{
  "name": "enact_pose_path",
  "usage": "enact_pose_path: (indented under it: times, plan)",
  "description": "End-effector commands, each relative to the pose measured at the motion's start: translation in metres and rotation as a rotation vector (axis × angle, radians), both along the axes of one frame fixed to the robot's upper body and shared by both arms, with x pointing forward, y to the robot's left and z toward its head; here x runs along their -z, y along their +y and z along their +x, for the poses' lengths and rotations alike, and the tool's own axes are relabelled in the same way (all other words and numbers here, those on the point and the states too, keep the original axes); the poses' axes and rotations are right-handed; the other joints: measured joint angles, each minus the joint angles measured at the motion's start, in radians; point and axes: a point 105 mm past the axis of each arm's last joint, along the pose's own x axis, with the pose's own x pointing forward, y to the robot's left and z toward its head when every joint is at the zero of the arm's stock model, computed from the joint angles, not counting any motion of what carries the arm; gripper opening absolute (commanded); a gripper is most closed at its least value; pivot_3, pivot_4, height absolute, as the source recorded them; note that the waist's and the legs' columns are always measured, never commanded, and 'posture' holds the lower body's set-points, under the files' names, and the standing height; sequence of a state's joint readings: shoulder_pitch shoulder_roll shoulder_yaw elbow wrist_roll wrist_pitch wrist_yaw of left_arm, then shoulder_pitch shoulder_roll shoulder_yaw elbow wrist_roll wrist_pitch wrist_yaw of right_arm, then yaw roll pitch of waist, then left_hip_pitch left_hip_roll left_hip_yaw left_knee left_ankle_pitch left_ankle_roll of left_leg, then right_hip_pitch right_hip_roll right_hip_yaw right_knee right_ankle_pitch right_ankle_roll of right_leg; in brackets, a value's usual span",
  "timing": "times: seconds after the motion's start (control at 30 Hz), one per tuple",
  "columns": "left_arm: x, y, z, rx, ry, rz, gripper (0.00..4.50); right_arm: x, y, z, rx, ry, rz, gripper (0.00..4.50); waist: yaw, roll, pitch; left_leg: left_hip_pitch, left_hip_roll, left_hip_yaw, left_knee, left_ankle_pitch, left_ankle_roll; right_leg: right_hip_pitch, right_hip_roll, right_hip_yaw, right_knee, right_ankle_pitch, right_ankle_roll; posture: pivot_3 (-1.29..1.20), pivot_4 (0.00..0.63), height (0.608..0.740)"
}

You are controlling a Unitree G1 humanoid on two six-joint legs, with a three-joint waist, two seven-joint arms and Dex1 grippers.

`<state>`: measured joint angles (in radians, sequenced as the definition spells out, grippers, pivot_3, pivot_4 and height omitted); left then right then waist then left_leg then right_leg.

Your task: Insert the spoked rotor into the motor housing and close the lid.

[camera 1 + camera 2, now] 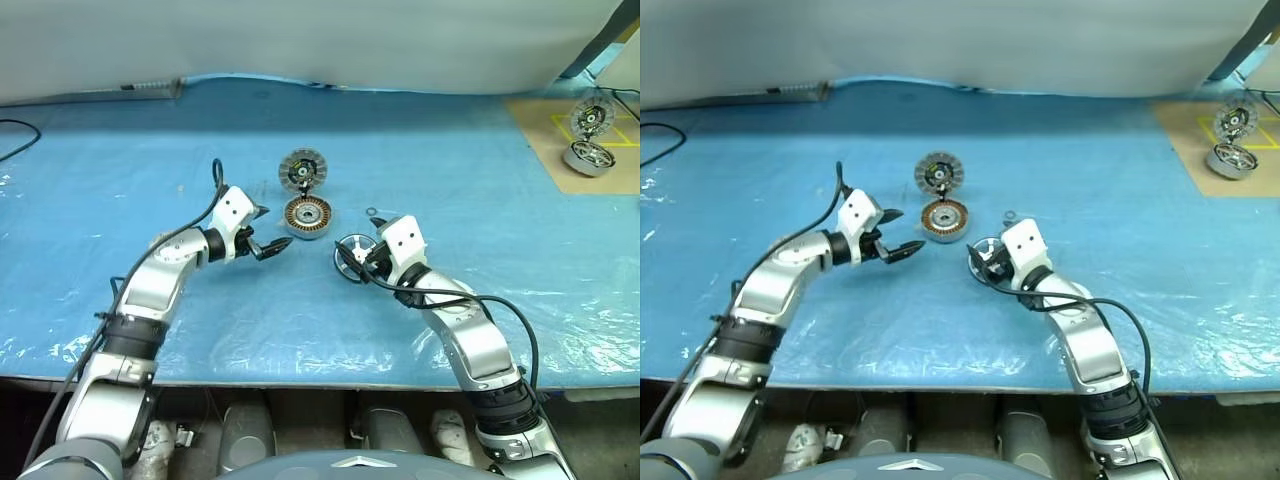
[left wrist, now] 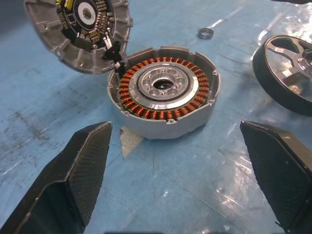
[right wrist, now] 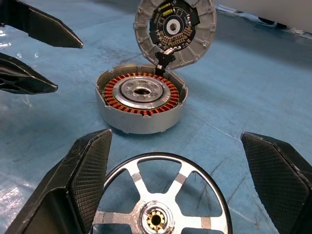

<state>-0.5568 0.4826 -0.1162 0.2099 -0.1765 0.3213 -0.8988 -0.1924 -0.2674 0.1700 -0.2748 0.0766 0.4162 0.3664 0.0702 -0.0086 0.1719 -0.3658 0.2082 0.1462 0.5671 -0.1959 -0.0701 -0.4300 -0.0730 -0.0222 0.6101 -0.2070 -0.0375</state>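
Fingers of left gripper & right gripper spread wide, empty; spoked rotor btwn right pads; small ring lies near motor housing; lid open; 2nd motor upper right; no legible writing.

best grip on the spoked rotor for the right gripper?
Probably across the dark rim, coming from the robot's side. The spoked rotor lies flat on the blue sheet, spokes up, so the rim's two outer edges are free. The right gripper is open and already straddles it. The motor housing sits apart beyond it, its lid hinged up.
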Motion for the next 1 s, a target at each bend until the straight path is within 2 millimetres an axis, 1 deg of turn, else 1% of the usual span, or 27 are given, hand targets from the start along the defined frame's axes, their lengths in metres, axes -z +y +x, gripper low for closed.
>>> enact_pose_path:
  times: [0.03, 0.27, 0.47, 0.6, 0.73, 0.83, 1.0]
  plan:
    - [-0.012, -0.009, 0.004, 0.144, -0.003, 0.069, 4.5, -0.014, 0.002, -0.001, 0.002, -0.062, 0.016, 4.48, 0.0, 0.0, 0.0, 0.0, 0.0, 0.0, 0.0, 0.0, 0.0, 0.0, 0.0, 0.0, 0.0, 0.0, 0.0, 0.0, 0.15, 0.74]
    - [-0.028, -0.025, 0.017, 0.347, 0.037, 0.183, 4.5, -0.015, -0.002, 0.0, 0.03, -0.082, 0.028, 4.48, 0.001, 0.0, 0.0, 0.0, -0.001, 0.0, -0.001, 0.0, 0.0, 0.0, 0.0, 0.0, 0.0, 0.0, 0.0, 0.0, 0.15, 0.74]
    - [-0.032, -0.038, 0.029, 0.422, 0.044, 0.26, 4.5, -0.013, 0.002, -0.007, 0.012, -0.084, 0.055, 4.48, 0.003, 0.0, 0.0, -0.001, -0.001, 0.0, -0.001, 0.0, 0.0, 0.001, 0.0, 0.0, -0.001, 0.0, 0.0, 0.0, 0.15, 0.74]
    - [-0.028, -0.043, 0.032, 0.464, 0.057, 0.331, 4.5, -0.005, 0.006, -0.013, -0.011, -0.075, 0.039, 4.48, 0.005, 0.0, 0.0, -0.002, -0.001, -0.001, -0.001, 0.0, 0.0, 0.002, 0.0, 0.0, -0.001, 0.0, 0.0, 0.0, 0.15, 0.74]
    - [-0.021, -0.045, 0.034, 0.479, 0.058, 0.388, 4.5, -0.002, 0.003, -0.013, 0.003, -0.072, 0.036, 4.48, 0.008, 0.0, 0.0, -0.001, -0.001, -0.001, -0.001, 0.0, 0.0, 0.003, 0.0, 0.0, -0.002, 0.002, 0.003, 0.0, 0.15, 0.74]
    - [-0.017, -0.048, 0.036, 0.468, 0.047, 0.403, 4.5, -0.001, 0.001, -0.012, 0.013, -0.073, 0.034, 4.48, 0.011, 0.0, 0.0, -0.001, -0.001, -0.001, -0.001, 0.0, 0.0, 0.004, 0.0, 0.0, -0.002, 0.002, 0.003, 0.0, 0.15, 0.74]
    - [-0.015, -0.053, 0.039, 0.451, 0.025, 0.409, 4.5, -0.001, 0.001, -0.012, 0.022, -0.074, 0.035, 4.48, 0.018, 0.0, 0.0, -0.001, -0.001, -0.001, -0.001, 0.0, 0.0, 0.004, -0.001, 0.0, -0.002, 0.001, 0.002, 0.0, 0.15, 0.74]
